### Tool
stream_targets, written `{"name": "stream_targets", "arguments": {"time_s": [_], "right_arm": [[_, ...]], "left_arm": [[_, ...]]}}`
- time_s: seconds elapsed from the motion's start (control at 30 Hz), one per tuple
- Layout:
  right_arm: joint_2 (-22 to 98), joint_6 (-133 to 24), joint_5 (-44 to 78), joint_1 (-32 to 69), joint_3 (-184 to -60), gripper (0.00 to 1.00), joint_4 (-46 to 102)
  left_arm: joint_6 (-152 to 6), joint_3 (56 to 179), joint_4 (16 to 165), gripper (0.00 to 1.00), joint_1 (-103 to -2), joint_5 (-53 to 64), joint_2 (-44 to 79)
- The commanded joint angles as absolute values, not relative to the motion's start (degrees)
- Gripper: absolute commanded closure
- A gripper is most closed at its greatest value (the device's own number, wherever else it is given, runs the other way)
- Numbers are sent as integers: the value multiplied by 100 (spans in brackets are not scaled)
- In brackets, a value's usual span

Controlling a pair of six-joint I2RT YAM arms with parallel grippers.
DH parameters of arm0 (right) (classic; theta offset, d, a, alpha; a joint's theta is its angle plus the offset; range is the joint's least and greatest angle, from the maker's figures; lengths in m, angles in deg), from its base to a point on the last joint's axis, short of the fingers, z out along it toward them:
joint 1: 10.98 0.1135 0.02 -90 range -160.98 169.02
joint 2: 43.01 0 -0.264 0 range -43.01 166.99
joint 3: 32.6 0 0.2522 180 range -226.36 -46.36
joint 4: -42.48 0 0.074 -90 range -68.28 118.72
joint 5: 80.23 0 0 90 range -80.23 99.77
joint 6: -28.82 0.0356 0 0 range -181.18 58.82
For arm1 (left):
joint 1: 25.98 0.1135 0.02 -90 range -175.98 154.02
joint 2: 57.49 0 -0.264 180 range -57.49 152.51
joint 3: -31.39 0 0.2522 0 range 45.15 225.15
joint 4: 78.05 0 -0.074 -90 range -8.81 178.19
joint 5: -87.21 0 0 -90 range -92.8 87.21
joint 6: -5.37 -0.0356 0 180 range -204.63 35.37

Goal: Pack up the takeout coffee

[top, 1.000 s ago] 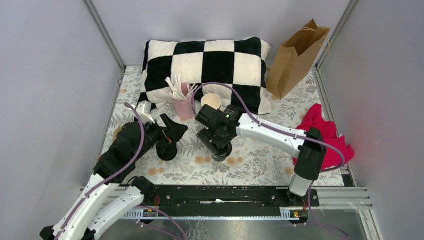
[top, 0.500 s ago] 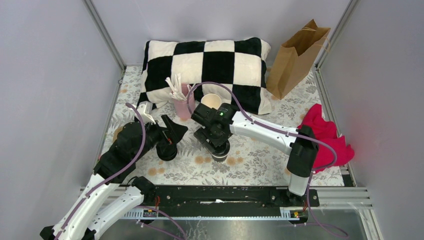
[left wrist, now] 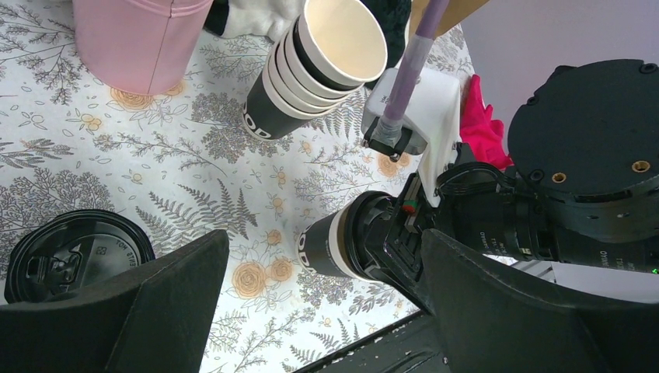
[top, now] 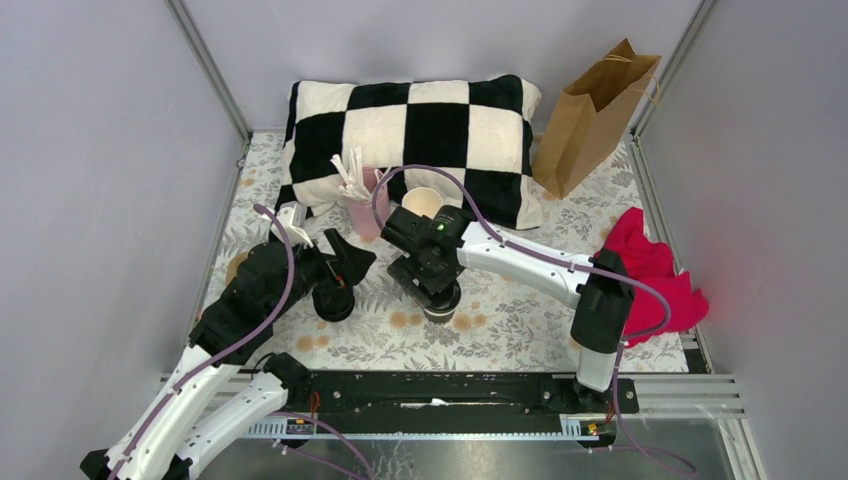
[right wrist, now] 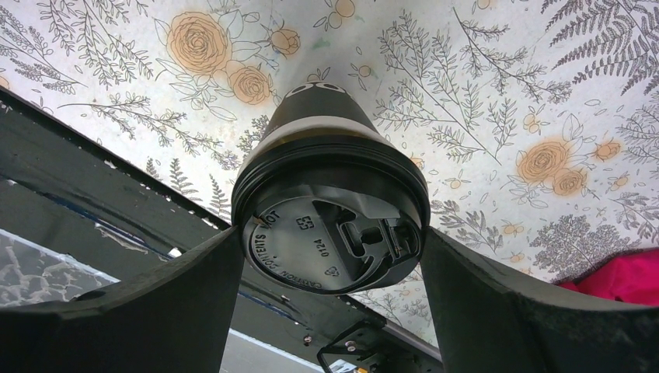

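Observation:
The takeout coffee (top: 441, 303) is a black cup with a black lid, upright on the floral cloth at the table's middle. My right gripper (top: 437, 288) comes from above and is shut on its lid; in the right wrist view both fingers (right wrist: 194, 303) press the lid rim (right wrist: 330, 233). The cup's base looks level with the cloth. The cup also shows in the left wrist view (left wrist: 330, 245). My left gripper (top: 350, 265) is open and empty, to the left of the cup, above a lone black lid (top: 335, 302).
A stack of lidless cups (top: 423, 203) and a pink cup of stirrers (top: 367, 212) stand in front of a checkered pillow (top: 420, 125). A brown paper bag (top: 590, 115) stands open at the back right. A red cloth (top: 655, 275) lies at the right.
My right arm has barely moved, with the gripper staying on the coffee's lid. The left arm has not moved.

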State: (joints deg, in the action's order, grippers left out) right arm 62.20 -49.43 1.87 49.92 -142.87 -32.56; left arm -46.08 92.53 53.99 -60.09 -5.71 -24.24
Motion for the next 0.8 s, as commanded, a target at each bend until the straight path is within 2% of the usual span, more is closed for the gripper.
{"name": "stream_targets", "arguments": {"time_s": [0.0, 0.77], "right_arm": [[6321, -5063, 190, 5027, -14524, 13, -3412], [6174, -5063, 250, 5028, -14628, 12, -3401]], "left_arm": [[-4719, 9271, 5522, 2, -6017, -657, -2392], [-4709, 9305, 5478, 2, -6017, -653, -2423]]}}
